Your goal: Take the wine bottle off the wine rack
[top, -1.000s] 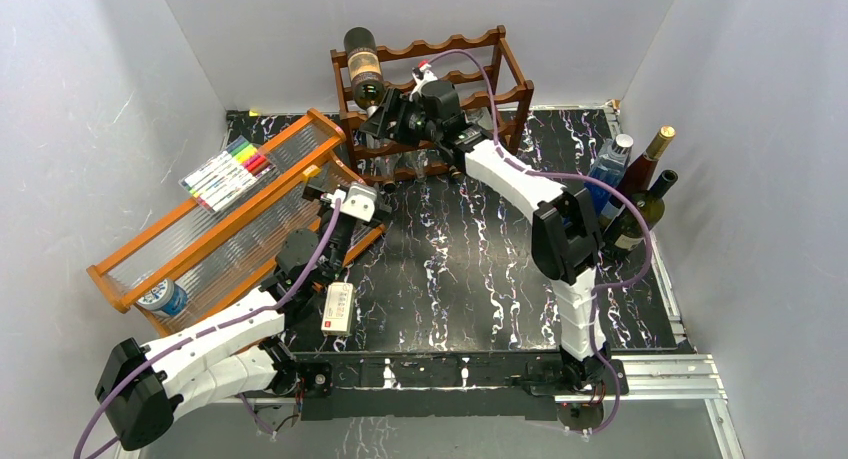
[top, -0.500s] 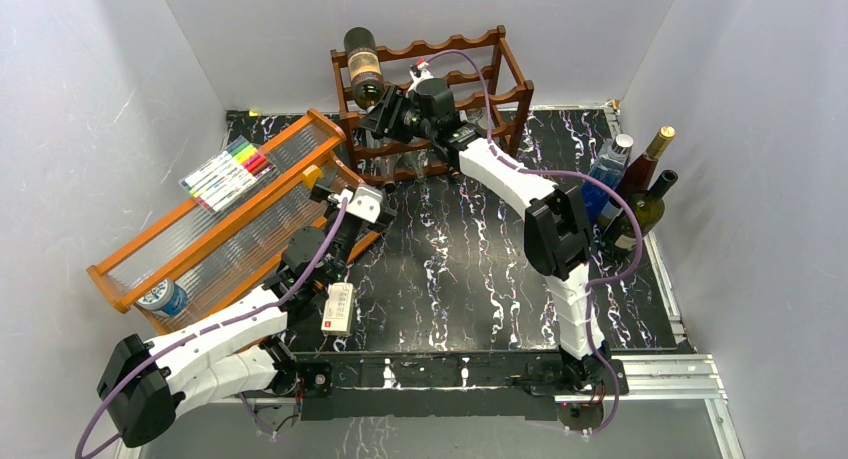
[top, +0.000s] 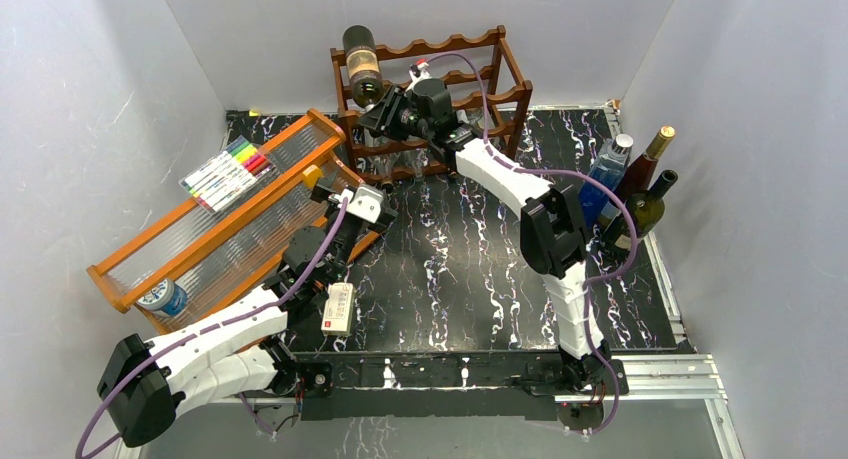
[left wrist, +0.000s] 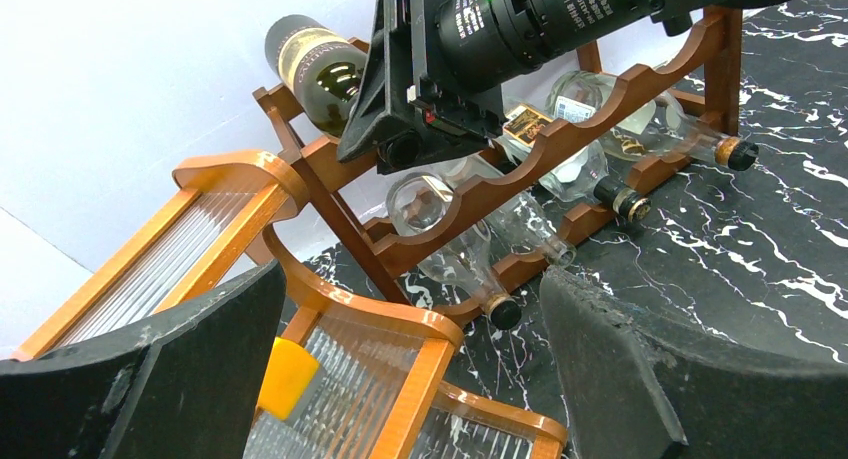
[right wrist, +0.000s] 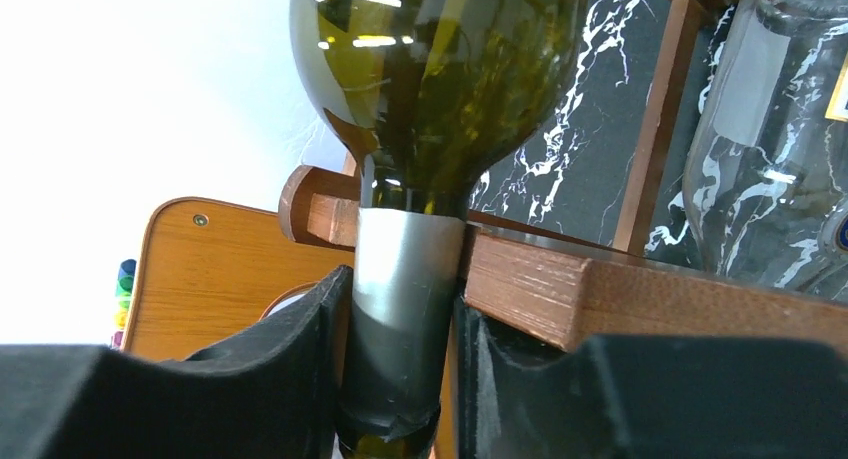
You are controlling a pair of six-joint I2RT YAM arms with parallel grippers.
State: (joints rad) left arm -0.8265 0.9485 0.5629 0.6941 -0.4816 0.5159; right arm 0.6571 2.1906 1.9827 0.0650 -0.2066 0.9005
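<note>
A dark green wine bottle (top: 361, 63) with a tan label lies on the top tier of the reddish-brown wine rack (top: 470, 51), at its left end. My right gripper (top: 381, 109) is shut on the bottle's foil-wrapped neck (right wrist: 400, 309), both black pads pressed against it, next to the rack's front rail (right wrist: 640, 299). The bottle (left wrist: 315, 64) and the rack (left wrist: 560, 144) also appear in the left wrist view. My left gripper (left wrist: 410, 379) is open and holds nothing, hovering over the corner of the orange-framed tray (left wrist: 400, 329).
Clear bottles (left wrist: 470, 249) lie in the rack's lower tiers. The orange tray (top: 160, 234) at left holds markers (top: 228, 172), a tape roll (top: 160, 297) and a yellow piece (left wrist: 285, 377). Three bottles (top: 640, 179) stand at the right edge. A white box (top: 338, 307) lies near the left arm.
My right gripper moved a little further toward the rack and closed its fingers on the bottle's neck. The left arm shifted only slightly.
</note>
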